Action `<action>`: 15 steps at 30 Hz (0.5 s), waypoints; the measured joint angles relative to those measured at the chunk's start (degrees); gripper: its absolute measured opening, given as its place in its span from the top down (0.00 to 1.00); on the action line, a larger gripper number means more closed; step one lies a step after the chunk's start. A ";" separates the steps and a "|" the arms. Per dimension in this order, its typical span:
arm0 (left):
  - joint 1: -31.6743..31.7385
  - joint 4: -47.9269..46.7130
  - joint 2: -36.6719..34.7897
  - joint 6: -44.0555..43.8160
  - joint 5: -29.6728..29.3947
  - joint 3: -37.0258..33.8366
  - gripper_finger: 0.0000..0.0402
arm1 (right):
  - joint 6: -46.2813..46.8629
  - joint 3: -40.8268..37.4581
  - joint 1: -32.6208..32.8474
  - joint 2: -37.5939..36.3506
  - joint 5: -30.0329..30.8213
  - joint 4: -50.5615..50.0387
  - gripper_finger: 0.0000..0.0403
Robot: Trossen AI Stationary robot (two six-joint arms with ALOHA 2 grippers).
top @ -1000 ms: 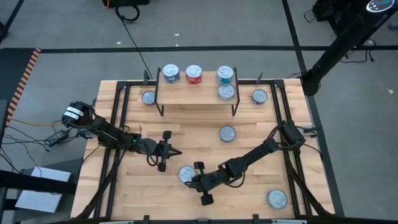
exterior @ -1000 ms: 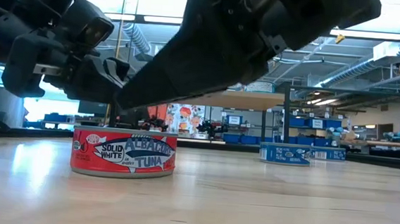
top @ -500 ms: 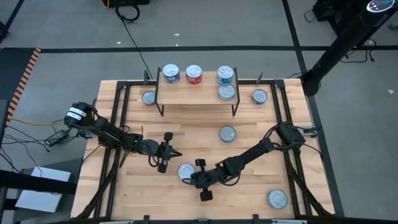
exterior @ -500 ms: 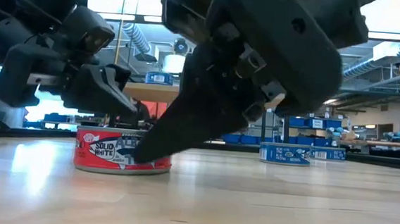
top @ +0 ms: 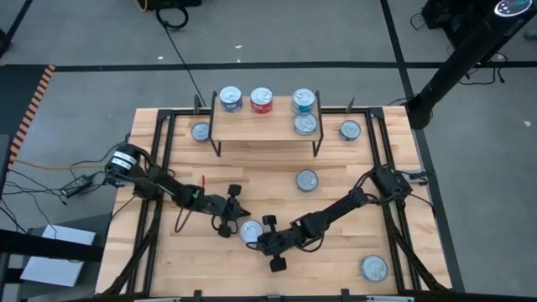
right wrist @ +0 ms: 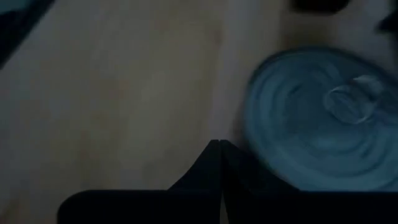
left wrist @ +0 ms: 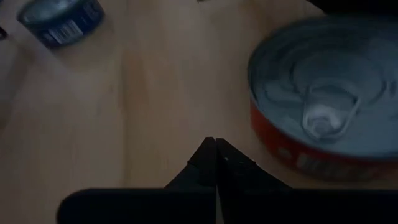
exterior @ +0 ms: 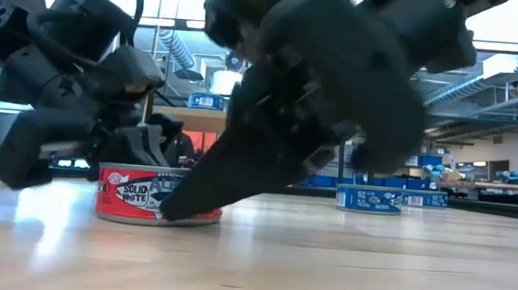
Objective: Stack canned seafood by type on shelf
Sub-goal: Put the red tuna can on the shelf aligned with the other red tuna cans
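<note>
**Two closed grippers flank a red tuna tin**

A red-labelled tin (top: 250, 231) sits near the front middle of the bench (top: 268, 168). The left gripper (top: 232, 220) and right gripper (top: 262, 238) sit low on either side of it — each with fingers pressed together, holding nothing. More tins rest on the shelf (top: 264, 126) at the far edge. The tin looks rigid, fairly heavy, with a slick metal top — best gripped across its label sides, once the fingers spread.

In the low view you can read "SOLID WHITE" in dark letters on the red tin (exterior: 156, 205) on the counter; other labels are too small to read.
</note>
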 joint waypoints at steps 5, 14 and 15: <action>0.00 0.73 2.83 0.06 0.14 1.02 1.00 | 1.60 0.12 -0.80 0.14 6.29 0.32 0.97; -0.13 0.92 3.09 1.11 -0.01 1.20 1.00 | 4.52 0.10 -0.78 0.02 10.32 1.12 0.98; -0.13 0.92 3.09 1.11 -0.01 1.20 1.00 | 4.53 0.10 -0.78 0.02 10.48 1.14 0.98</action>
